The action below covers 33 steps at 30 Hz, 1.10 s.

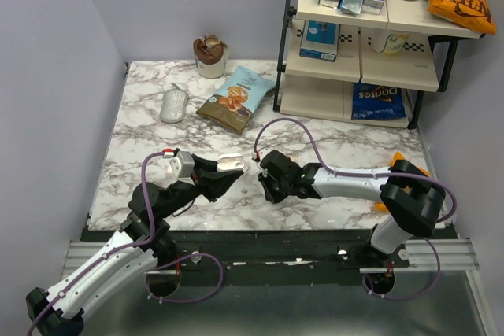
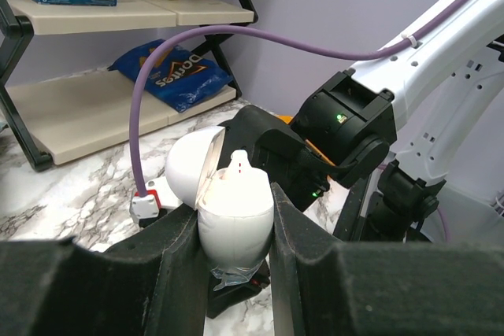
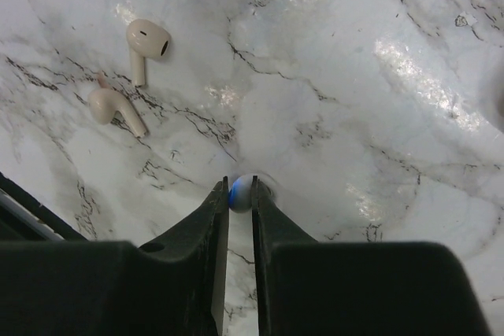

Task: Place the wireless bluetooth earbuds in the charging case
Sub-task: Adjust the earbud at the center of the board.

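My left gripper [image 1: 227,174] is shut on the charging case [image 2: 235,218], a white egg-shaped shell held above the marble with its lid [image 2: 187,168] swung open. A white tip with red marks [image 2: 239,164] pokes up out of the case. My right gripper [image 3: 240,194] points down at the table just right of the case. Its jaws are closing on a tiny round white earbud [image 3: 242,189] with a blue tint that rests on the marble. Two whitish stemmed earbuds [image 3: 146,43] [image 3: 110,106] lie loose to the upper left of it.
A grey oval object [image 1: 174,105], a snack bag [image 1: 236,98] and a cup [image 1: 210,54] sit at the back of the marble table [image 1: 331,143]. A black-framed shelf [image 1: 362,45] with boxes and a Doritos bag [image 1: 378,101] stands back right. An orange item [image 1: 400,159] lies behind the right arm.
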Tool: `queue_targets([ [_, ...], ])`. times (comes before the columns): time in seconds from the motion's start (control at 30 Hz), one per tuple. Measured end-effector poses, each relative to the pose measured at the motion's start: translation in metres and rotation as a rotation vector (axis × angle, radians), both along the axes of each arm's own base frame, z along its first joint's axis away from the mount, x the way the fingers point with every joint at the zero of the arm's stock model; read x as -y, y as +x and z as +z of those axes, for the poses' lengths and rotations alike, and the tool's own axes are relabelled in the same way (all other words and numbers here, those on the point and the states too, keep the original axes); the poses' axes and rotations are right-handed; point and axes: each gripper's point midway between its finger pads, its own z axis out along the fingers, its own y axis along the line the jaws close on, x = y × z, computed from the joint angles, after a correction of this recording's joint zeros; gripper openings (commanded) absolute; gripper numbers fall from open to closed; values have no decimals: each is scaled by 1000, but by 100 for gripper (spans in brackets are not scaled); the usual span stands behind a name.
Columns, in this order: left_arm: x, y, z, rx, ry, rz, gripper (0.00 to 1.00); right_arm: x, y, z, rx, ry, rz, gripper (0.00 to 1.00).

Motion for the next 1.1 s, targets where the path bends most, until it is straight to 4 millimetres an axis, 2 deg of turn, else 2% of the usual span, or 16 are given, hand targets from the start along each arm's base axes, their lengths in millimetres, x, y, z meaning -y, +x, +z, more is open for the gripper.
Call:
queue_targets([
  [0.3,2,0,-2,-6,6,-5,0,20,3,7,56,-80,39,2],
  [0.5,2,0,-2,-6,6,-6,0,25,7,23,126,-104,112,1],
  [0.7,3,0,-4,-12,5,-9,0,20,16,34,200,-110,205,1],
  [0.9,3,0,-6,-19,4,-10,0,0,32,40,267,-140,331,1],
  [1.1,3,0,-5,-19,-3,-12,0,-13,45,26,283,-203,420,4],
])
